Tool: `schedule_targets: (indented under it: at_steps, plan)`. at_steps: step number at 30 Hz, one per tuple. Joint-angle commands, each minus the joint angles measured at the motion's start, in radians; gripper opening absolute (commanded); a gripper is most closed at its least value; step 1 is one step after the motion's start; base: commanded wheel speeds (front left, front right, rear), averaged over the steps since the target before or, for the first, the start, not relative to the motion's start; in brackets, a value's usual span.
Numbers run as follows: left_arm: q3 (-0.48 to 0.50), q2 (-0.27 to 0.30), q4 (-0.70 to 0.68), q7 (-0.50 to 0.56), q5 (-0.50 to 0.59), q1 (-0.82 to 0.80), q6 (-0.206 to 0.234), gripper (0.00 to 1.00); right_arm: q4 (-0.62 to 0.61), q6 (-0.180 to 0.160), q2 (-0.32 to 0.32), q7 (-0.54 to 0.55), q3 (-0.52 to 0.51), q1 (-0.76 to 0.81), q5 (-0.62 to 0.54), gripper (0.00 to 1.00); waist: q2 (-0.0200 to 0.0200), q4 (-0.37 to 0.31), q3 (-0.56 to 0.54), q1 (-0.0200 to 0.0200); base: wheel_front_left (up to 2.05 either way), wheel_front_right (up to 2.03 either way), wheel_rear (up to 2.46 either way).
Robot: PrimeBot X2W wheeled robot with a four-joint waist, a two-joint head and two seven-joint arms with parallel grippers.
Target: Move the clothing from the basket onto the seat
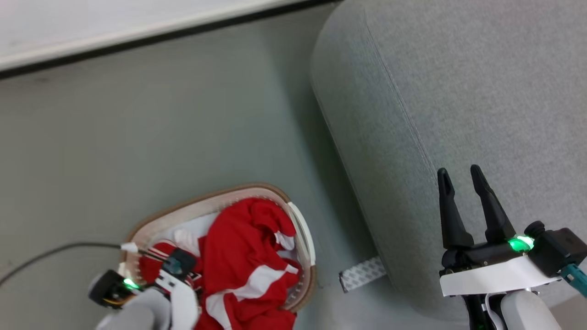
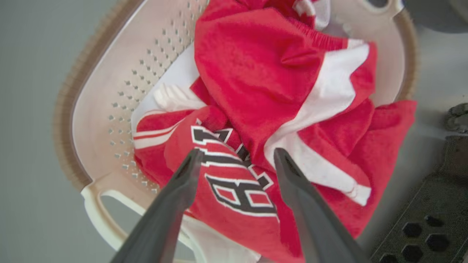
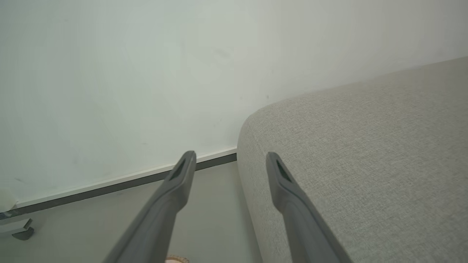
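Jaws of the left gripper (image 2: 237, 151) stand spread wide with nothing clamped, directly over the basket (image 2: 120, 91). The clothing (image 2: 256, 73) lies just beyond the fingertips, and the black-and-white lettering shows in the gap between the two fingers; contact with the cloth cannot be told. Jaws of the right gripper (image 1: 459, 170) are likewise parted and empty, well away from the basket, over the near edge of the seat (image 1: 458, 91). All clothing sits inside the basket, apart from one red corner draped over the rim on the side away from the perforated wall. Appearance: a crumpled red heap; one piece with a broad white band, one with outlined black-and-white letters, one patch with thin white stripes. A plain white cloth (image 2: 179, 73) lies under the heap against the perforated wall. Basket: white plastic, brown rim, on the grey floor (image 1: 183, 114). Seat: light grey weave, rounded, beside the basket, not touching it. Count: one basket, one seat, two grippers. At least two red garments; the exact number cannot be told from the tangle. One pale patterned strip (image 1: 362, 274) lies on the floor between basket and seat.
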Motion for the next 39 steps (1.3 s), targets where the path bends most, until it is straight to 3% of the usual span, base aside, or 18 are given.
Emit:
schedule_targets:
  at_steps: [1, 15, 22, 23, 25, 33, 39]
  plan:
    - [-0.007, 0.011, 0.013, 0.014, -0.014, -0.018, 0.001, 1.0, -0.006, -0.002, -0.002, -0.003, -0.001, -0.019, 0.008, 1.0, -0.0001, -0.035, 0.044, -0.0002, 0.0, 0.0, 0.0]
    - [-0.233, 0.109, 0.143, 0.129, -0.02, -0.167, 0.002, 1.0, -0.041, -0.002, -0.001, -0.003, 0.052, -0.046, 0.102, 1.0, -0.0001, -0.117, 0.21, -0.0002, 0.0, 0.0, 0.0]
    - [-0.267, 0.123, 0.229, 0.128, 0.014, -0.207, 0.04, 1.0, -0.043, -0.002, -0.001, -0.003, 0.069, -0.057, 0.121, 1.0, -0.0001, -0.139, 0.25, -0.0002, 0.0, 0.0, 0.0]
    - [-0.269, 0.122, 0.236, 0.123, 0.015, -0.208, 0.038, 0.78, -0.043, -0.002, -0.001, -0.003, 0.069, -0.057, 0.121, 1.0, -0.0001, -0.139, 0.252, -0.0002, 0.0, 0.0, 0.0]
    - [-0.275, 0.119, 0.245, 0.103, 0.011, -0.207, 0.029, 0.0, -0.043, -0.002, -0.001, -0.003, 0.067, -0.056, 0.124, 1.0, -0.0001, -0.139, 0.255, -0.0002, 0.0, 0.0, 0.0]
    - [-0.282, 0.107, 0.276, 0.045, -0.021, -0.206, 0.011, 0.0, -0.024, -0.002, -0.001, -0.003, 0.076, -0.067, 0.118, 1.0, -0.0001, -0.146, 0.231, -0.0002, 0.0, 0.0, 0.0]
    - [-0.28, 0.062, 0.292, -0.001, -0.047, -0.18, 0.006, 0.0, 0.002, -0.002, -0.002, -0.003, 0.066, -0.071, 0.09, 1.0, -0.0001, -0.117, 0.154, -0.0002, 0.0, 0.0, 0.0]
